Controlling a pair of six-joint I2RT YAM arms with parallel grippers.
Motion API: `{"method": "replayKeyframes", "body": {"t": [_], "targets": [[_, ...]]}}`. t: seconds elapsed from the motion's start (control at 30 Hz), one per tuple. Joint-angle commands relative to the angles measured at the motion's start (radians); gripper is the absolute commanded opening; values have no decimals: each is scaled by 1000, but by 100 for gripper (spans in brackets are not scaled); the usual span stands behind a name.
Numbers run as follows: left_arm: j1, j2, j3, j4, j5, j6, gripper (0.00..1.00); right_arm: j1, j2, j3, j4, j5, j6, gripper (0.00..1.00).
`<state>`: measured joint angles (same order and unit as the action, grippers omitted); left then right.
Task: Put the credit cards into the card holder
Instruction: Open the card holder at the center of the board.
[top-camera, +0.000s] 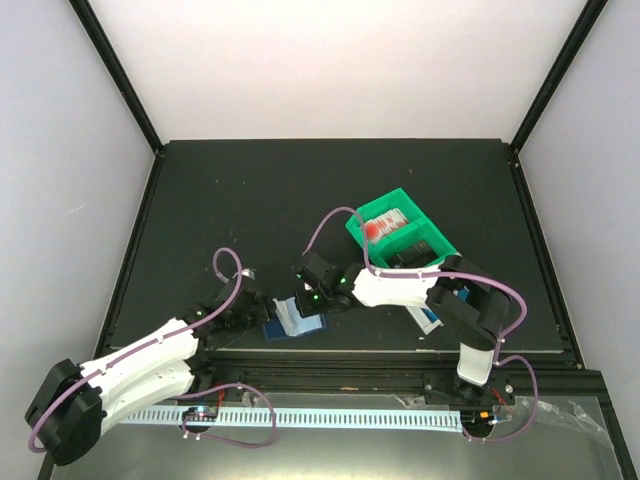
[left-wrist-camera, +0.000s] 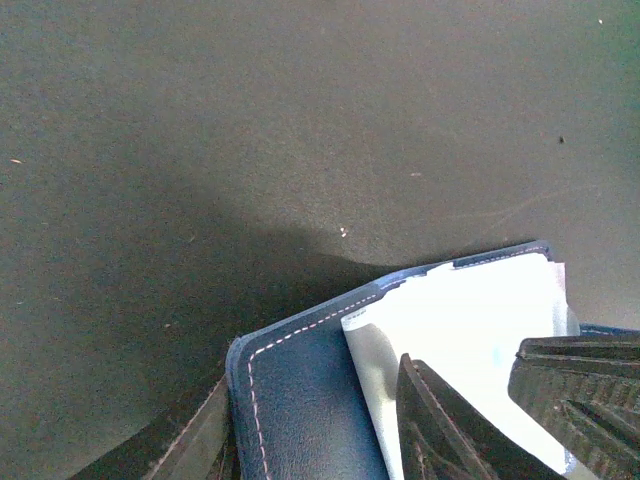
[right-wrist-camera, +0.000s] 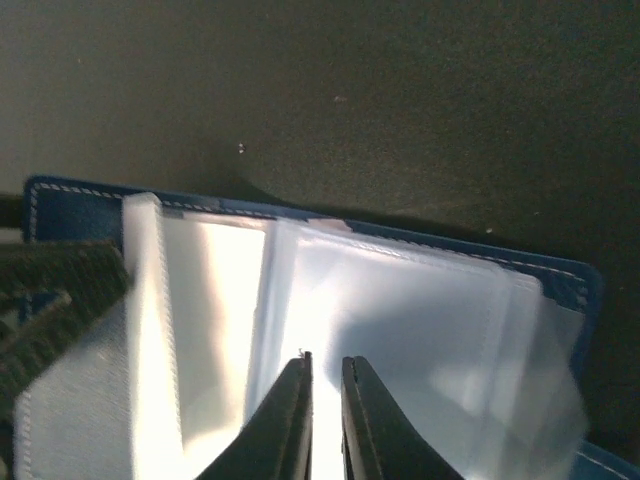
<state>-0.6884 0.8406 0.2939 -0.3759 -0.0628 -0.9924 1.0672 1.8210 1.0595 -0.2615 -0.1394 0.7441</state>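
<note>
Right gripper (right-wrist-camera: 322, 368), jaws almost together, sits among the clear sleeves (right-wrist-camera: 420, 320) (pinching one or not, unclear) of the open card holder (right-wrist-camera: 570, 280) at the mat's (top-camera: 250, 200) near edge, its cover clamped by the left gripper (left-wrist-camera: 315, 380): seemingly pocket-opening, card-fetching next.

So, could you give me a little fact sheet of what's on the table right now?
card holder: open on the table, clear sleeves showing
left gripper: astride its navy cover, seemingly gripping it
right gripper: nearly shut over the sleeves
green bin: further back, holding red-and-white items
</note>
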Motion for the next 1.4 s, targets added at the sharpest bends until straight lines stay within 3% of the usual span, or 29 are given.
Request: {"method": "replayKeyframes", "body": {"t": [0.0,0.13,0.23,0.53,0.77,1.03,1.17,1.37], "targets": [[7,30,-9,67,66,12,42,17,17,40,26,-12,-21,16],[7,33,-5,83,81,1,43,38,27,75,-8,-13,-77,33],[7,15,29,13,22,-10,44,58,56,103,-59,34,-104,39],[26,-119,99,-173,-110,-83,46,164,126,155,-223,359,-132,60],[80,-252,93,-223,-14,-95,46,193,178,128,-251,501,-130,81],[143,-235,-39,70,349,-105,41,194,201,82,-195,505,-111,83],[143,-140,-32,177,437,-61,30,193,168,24,-115,474,-106,79],[147,12,-32,310,458,-10,24,193,100,-66,8,421,-142,75]]}}
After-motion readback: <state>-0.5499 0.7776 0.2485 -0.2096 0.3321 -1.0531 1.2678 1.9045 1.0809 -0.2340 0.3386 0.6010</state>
